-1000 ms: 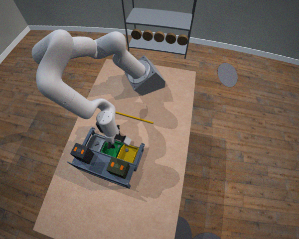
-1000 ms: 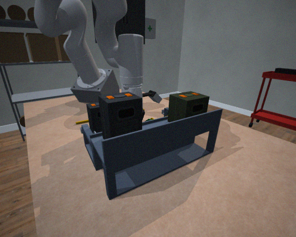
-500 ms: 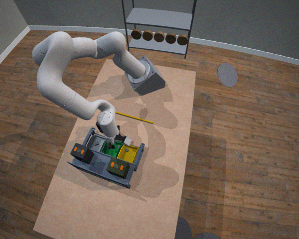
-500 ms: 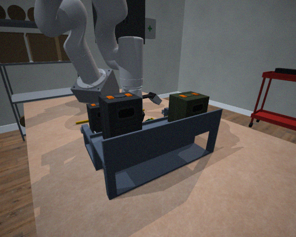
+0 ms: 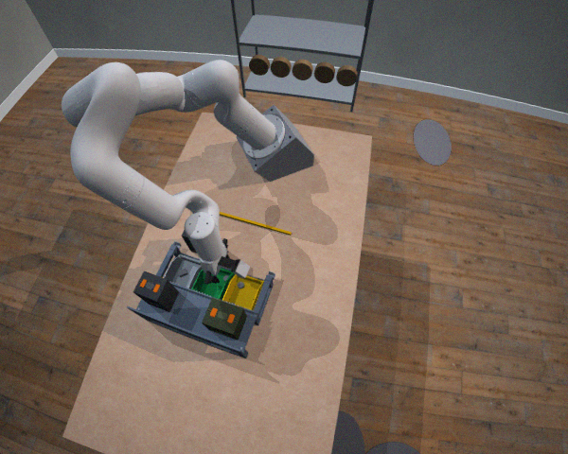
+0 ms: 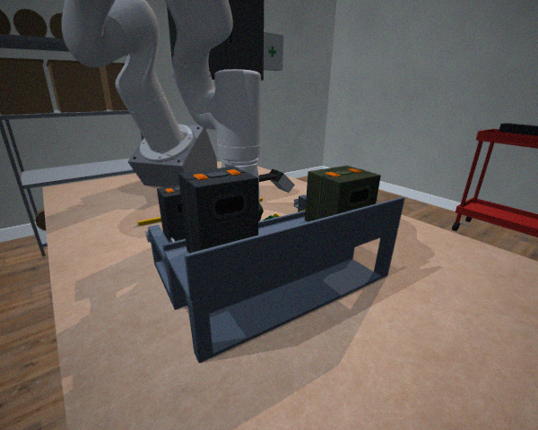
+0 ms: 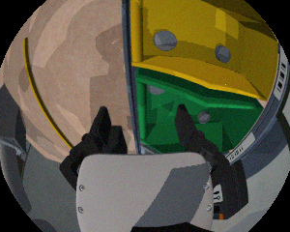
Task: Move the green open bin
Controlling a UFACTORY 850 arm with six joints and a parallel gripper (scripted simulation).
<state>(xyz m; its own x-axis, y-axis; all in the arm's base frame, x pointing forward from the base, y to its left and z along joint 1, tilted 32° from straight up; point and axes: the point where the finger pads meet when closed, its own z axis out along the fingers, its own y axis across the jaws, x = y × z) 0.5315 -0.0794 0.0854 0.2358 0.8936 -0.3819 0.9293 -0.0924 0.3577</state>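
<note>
Released and empty, the gripper [image 7: 141, 126] straddles the green bin's [image 7: 203, 123] near wall: rigid, probably light, loose parts inside, so lift level.

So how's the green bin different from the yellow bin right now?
The green bin has one finger of the open gripper inside its front wall and the other outside; the yellow bin has no finger at it. In the top view the arm covers part of the green bin, while the yellow bin shows whole. Both sit side by side on the shelf, each holding small grey parts.
</note>
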